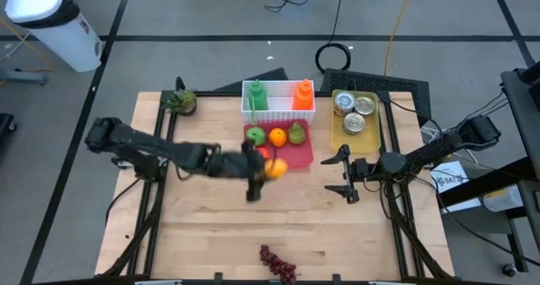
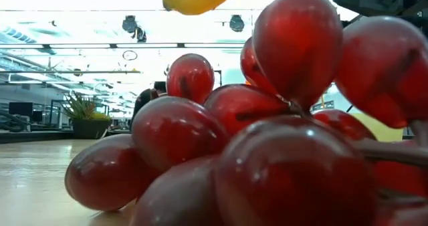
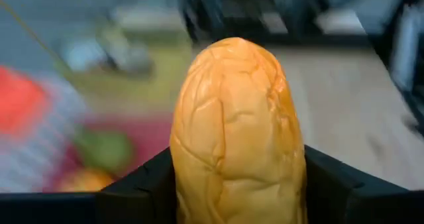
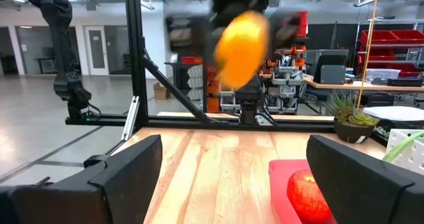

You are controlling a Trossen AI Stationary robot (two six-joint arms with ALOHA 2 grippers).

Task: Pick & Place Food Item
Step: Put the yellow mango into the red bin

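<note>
Wooden table (image 1: 211,226): your left gripper (image 1: 268,165) clamped the yellow-orange plastic mango (image 3: 235,138) by its base; it could slip. Right gripper (image 1: 344,174) gaped, idle.

I am not making out any readable text, brand, number or sign in any of my views. I am seeing dark marks on a small white paper label (image 1: 450,180) lying at the right edge of the light wooden table (image 1: 211,226), but they are too small for me to read.
</note>
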